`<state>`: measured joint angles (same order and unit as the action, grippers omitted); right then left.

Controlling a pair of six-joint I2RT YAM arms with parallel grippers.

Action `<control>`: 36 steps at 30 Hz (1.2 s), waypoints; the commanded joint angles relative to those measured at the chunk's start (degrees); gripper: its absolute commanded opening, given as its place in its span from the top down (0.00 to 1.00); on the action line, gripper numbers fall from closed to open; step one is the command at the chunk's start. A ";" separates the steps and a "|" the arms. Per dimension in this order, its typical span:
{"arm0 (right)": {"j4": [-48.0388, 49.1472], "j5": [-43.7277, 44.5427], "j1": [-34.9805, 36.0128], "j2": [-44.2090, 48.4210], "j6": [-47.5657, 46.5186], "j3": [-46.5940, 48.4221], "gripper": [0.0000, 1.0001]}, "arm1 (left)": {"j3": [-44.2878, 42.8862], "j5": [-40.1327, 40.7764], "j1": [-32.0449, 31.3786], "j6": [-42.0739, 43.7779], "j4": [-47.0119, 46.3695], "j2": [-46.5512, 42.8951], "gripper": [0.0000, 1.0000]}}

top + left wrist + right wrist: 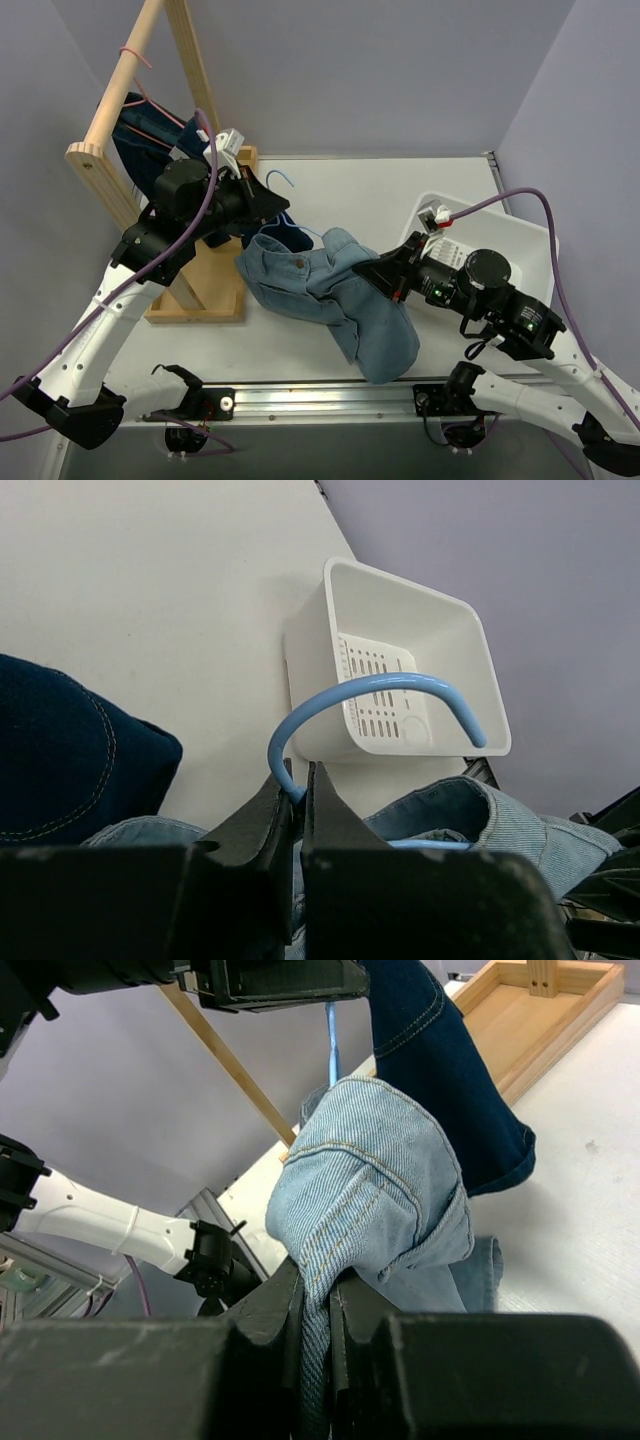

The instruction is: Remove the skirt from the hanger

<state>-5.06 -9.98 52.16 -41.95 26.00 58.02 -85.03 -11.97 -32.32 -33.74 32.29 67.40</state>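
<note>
The light blue denim skirt (330,295) is held up above the table in the middle; it also shows in the right wrist view (375,1195). The light blue hanger (370,695) has its hook curving up past my left gripper (299,792), which is shut on the hanger's neck. In the top view the left gripper (268,205) sits by the wooden rack, with the hook (282,178) just beyond it. My right gripper (372,270) is shut on a fold of the skirt, seen pinched between the jaws (318,1305).
A wooden clothes rack (135,60) stands at the back left with dark navy denim (135,130) hanging on it; the dark denim also shows in the wrist views (440,1070). A white plastic basket (400,675) stands at the right (520,235).
</note>
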 commanded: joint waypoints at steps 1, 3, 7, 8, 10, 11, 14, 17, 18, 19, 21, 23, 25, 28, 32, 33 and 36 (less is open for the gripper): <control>5.08 1.80 -0.04 -0.84 0.98 3.59 1.00 | 0.13 -0.61 -0.73 2.35 -3.55 -0.60 0.98; 1.21 4.51 0.04 -2.07 0.98 4.64 1.00 | -0.22 0.36 -0.82 3.58 -2.50 -0.86 0.98; -5.12 7.42 -0.04 -4.71 0.81 8.15 0.75 | -1.45 3.25 -0.99 5.43 -0.22 -1.30 0.98; -6.61 7.52 -0.04 -5.59 0.72 8.68 0.71 | -2.15 4.05 -1.43 5.70 0.74 -1.48 0.98; -7.16 7.86 -0.04 -6.12 0.63 9.83 0.63 | -2.33 4.50 -1.87 6.40 1.10 -1.74 0.98; -7.33 8.48 -0.04 -6.30 0.81 10.01 0.61 | -2.15 4.50 -2.31 6.40 1.10 -2.00 0.98; -6.90 11.46 -0.04 -6.38 2.47 10.62 0.35 | -1.80 5.19 -2.93 6.40 1.72 -2.44 0.98; -6.28 11.04 -0.04 -7.52 3.80 11.24 0.00 | -0.84 5.99 -3.63 6.66 1.72 -3.32 0.98; -6.28 10.77 -0.04 -8.14 3.88 11.67 0.00 | -0.49 6.43 -3.63 6.84 1.89 -3.50 0.98; -6.28 10.59 0.04 -8.75 3.88 12.03 0.00 | -0.31 6.43 -3.72 6.93 1.98 -3.67 0.98; -6.02 10.59 -0.04 -10.69 3.88 13.25 0.00 | -0.22 6.08 -3.72 7.19 2.16 -3.68 0.98; -5.06 9.64 0.04 -12.18 3.62 13.61 0.00 | -0.22 5.82 -3.81 7.19 2.33 -3.76 0.98; -4.61 9.10 -0.04 -13.93 3.62 14.14 0.00 | -0.13 5.55 -3.81 7.28 2.60 -4.20 0.98; -5.92 8.84 -0.04 -17.09 3.10 15.72 0.00 | 0.13 5.90 -3.90 7.63 3.04 -5.17 0.98; -6.28 7.08 -0.04 -19.65 2.83 16.16 0.03 | -0.04 6.52 -3.81 8.69 4.35 -5.52 0.98; -6.37 6.82 -0.04 -19.83 2.92 16.16 0.10 | -0.04 6.52 -3.81 8.86 4.44 -5.52 0.98; -5.84 5.59 0.05 -19.75 3.18 15.55 0.22 | -0.13 6.17 -3.81 8.95 4.45 -5.43 0.98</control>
<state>-12.56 -2.63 52.16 -62.61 29.06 71.94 -84.12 -6.24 -35.97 -25.91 39.16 63.46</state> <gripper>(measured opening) 0.822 0.074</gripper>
